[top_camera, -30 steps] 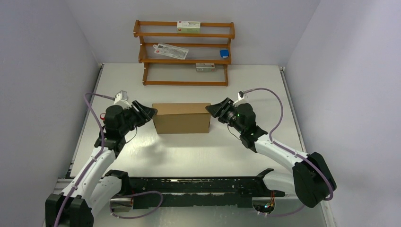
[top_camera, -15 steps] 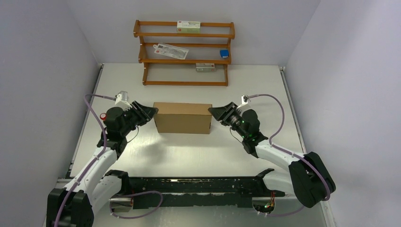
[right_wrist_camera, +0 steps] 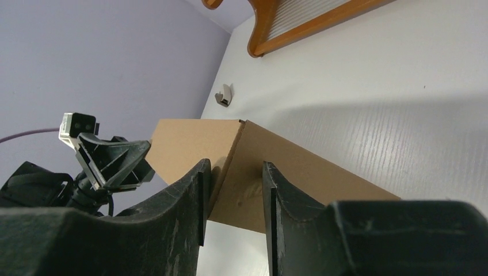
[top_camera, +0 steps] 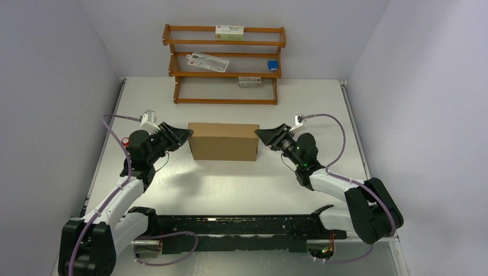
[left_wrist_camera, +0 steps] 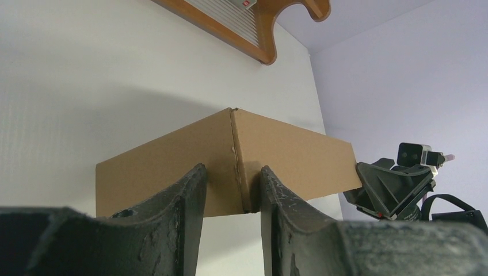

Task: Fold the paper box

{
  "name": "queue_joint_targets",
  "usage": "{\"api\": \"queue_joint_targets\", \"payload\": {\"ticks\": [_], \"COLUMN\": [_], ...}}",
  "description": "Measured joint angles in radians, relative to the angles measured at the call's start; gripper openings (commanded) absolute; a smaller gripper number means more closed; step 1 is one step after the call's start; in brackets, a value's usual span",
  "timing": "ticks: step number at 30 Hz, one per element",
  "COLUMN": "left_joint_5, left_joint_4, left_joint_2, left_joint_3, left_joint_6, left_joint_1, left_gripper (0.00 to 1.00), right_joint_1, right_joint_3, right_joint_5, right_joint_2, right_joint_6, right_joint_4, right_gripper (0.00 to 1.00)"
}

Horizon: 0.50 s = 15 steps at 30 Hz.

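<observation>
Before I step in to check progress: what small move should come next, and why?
Probably open both grippers slightly to let go of the box: the left gripper and right gripper each straddle an end corner, jaws closed on it, with the box looking already folded shut.

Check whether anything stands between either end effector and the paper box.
Nothing visible does. The left end effector sits right at the left end of the paper box, the right end effector at its right end, each straddling a corner edge. The wooden rack stands farther back.
</observation>
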Motion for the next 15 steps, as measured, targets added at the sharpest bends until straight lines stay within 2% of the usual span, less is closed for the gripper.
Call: {"api": "queue_joint_targets", "payload": {"ticks": [9, 15], "left_joint_5": [0.060, 0.147], "left_joint_4": [0.060, 0.160], "left_joint_2": [0.020, 0.058], "left_joint_3": [-0.023, -0.056], "left_joint_6": [-0.028, -0.077], "left_joint_1": [0.039, 0.088], "left_gripper": [0.29, 0.21], "right_joint_1": [-0.013, -0.031], "right_joint_3": [-0.015, -0.042], "right_joint_5": [-0.039, -0.075], "right_joint_2": [0.061, 0.090], "right_joint_6": [-0.012, 0.022], "right_joint_4": [0.101, 0.186], "right_gripper": [0.17, 0.14]}}
